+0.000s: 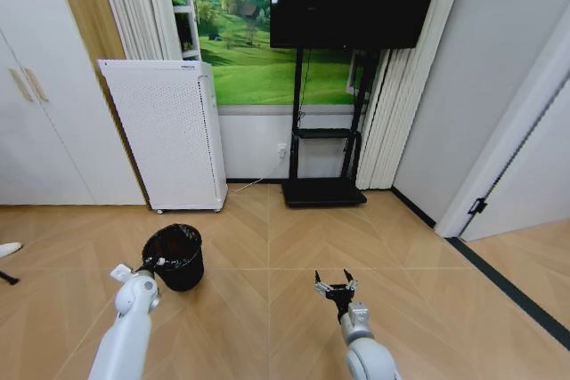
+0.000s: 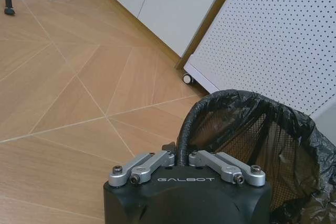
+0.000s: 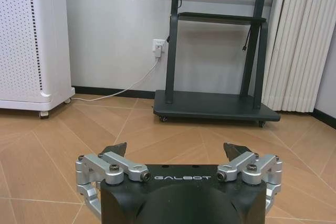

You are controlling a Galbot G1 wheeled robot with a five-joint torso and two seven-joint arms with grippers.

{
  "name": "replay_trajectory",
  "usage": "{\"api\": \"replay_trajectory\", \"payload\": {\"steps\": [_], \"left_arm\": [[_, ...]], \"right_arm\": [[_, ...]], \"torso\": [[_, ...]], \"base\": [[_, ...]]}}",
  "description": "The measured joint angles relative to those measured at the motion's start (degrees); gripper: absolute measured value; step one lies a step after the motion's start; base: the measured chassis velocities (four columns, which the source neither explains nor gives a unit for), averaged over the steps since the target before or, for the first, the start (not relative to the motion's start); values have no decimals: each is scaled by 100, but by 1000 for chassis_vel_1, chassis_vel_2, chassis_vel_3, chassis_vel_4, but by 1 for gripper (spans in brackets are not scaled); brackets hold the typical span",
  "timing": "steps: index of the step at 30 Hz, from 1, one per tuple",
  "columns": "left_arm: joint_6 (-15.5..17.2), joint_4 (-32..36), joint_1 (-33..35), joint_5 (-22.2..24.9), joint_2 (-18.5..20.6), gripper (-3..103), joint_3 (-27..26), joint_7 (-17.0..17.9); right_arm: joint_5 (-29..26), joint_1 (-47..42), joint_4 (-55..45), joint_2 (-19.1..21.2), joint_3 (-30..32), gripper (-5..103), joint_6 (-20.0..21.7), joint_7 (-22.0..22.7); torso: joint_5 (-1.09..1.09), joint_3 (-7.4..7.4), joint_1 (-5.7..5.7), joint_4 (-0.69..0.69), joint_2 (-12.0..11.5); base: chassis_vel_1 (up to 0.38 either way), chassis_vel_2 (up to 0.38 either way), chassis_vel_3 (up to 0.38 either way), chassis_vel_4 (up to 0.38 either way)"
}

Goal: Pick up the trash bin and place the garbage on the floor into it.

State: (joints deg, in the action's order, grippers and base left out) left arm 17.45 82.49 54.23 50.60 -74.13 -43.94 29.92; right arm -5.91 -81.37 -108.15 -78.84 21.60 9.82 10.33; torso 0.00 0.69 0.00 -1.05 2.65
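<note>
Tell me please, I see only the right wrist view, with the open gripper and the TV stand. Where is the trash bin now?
Observer: The trash bin is on the robot's left side, nearer to the robot than the white perforated appliance.
Operator: Does the left arm hold it?
Observer: Yes. In the left wrist view the left gripper is shut on the near rim of the trash bin, over its black bag liner.

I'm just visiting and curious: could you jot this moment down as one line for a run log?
left gripper: shut on trash bin rim | right gripper: open, empty, over floor | bin: black liner, beside white perforated appliance
</note>
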Motion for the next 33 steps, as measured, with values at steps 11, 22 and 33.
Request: {"api": "replay_trajectory", "payload": {"steps": [11, 22, 33], "left_arm": [[0, 0, 20, -29, -37, 6, 12, -6], [406, 95, -63, 859, -252, 6, 336, 1436], [340, -116, -216, 881, -253, 6, 381, 2050]], "right_arm": [[6, -24, 17, 6, 1, 100, -9, -21], [62, -25, 101, -23, -14, 100, -181, 0], [104, -33, 201, -55, -11, 100, -250, 48]], "torso": [[0, 0, 0, 1, 0], [1, 1, 1, 0, 0], [0, -1, 0, 0, 1]], "base": [[-126, 112, 121, -121], [-129, 122, 120, -107], [14, -20, -15, 14]]}}
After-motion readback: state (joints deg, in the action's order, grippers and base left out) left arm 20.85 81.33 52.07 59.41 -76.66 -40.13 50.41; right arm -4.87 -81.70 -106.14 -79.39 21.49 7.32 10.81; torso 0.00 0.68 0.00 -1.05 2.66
